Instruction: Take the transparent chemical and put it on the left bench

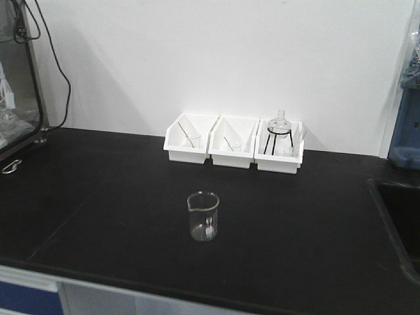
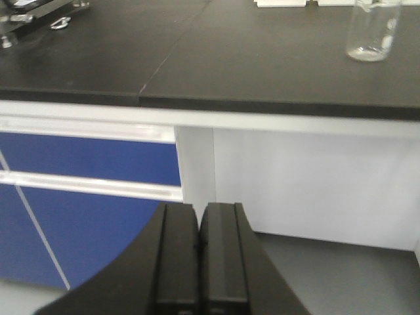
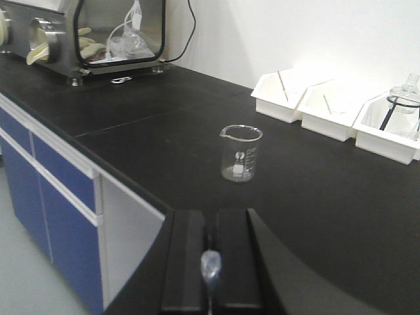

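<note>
We see a matte black counter (image 1: 105,197) carrying a clear glass beaker (image 1: 203,216), which stands upright near its front middle. Behind the beaker, against the wall, three white bins (image 1: 231,158) sit side by side, touching. Far to the beaker's left a glass-fronted box (image 1: 20,79) rests on small feet, with a small metal clip (image 1: 11,167) lying just in front of it. To the beaker's right a sink (image 1: 400,223) is sunk into the top.

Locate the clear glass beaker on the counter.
In the front view, the clear glass beaker stands upright near the middle of the black counter, in front of the three white bins and well left of the sink.
</note>
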`<state>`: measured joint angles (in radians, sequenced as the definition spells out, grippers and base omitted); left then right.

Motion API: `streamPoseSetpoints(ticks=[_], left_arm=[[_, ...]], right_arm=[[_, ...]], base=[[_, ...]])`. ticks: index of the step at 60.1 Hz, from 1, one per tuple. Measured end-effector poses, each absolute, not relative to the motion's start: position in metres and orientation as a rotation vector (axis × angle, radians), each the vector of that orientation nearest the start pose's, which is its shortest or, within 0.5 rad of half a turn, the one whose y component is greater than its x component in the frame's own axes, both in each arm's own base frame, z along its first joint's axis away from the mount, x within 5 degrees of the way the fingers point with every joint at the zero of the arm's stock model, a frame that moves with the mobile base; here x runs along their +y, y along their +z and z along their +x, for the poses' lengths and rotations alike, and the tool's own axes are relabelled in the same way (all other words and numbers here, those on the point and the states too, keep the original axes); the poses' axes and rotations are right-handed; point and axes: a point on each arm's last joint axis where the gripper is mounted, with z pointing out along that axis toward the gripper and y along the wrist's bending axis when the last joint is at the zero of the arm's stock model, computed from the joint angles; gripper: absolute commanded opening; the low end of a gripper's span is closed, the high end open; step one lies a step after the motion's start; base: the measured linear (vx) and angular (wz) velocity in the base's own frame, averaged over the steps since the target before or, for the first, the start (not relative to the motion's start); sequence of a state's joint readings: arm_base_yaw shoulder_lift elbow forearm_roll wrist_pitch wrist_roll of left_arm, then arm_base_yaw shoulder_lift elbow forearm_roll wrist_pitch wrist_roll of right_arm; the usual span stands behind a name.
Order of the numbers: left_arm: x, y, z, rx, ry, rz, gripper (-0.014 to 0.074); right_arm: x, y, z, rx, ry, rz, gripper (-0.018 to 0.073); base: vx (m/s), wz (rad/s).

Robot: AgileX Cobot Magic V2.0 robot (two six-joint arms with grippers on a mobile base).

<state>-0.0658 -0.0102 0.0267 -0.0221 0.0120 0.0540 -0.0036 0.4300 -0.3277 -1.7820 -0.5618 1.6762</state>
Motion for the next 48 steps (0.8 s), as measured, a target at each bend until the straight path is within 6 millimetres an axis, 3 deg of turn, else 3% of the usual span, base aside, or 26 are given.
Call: streamPoseSetpoints(ticks=[48], left_arm=[[-0.0038, 0.2036, 0.0565, 1.51, -0.027, 0.074, -0.0003]], right_arm=[[0.047, 0.2827, 0.0875, 1.628, 0.36, -0.517, 0.0073]], base=[[0.32, -0.01]])
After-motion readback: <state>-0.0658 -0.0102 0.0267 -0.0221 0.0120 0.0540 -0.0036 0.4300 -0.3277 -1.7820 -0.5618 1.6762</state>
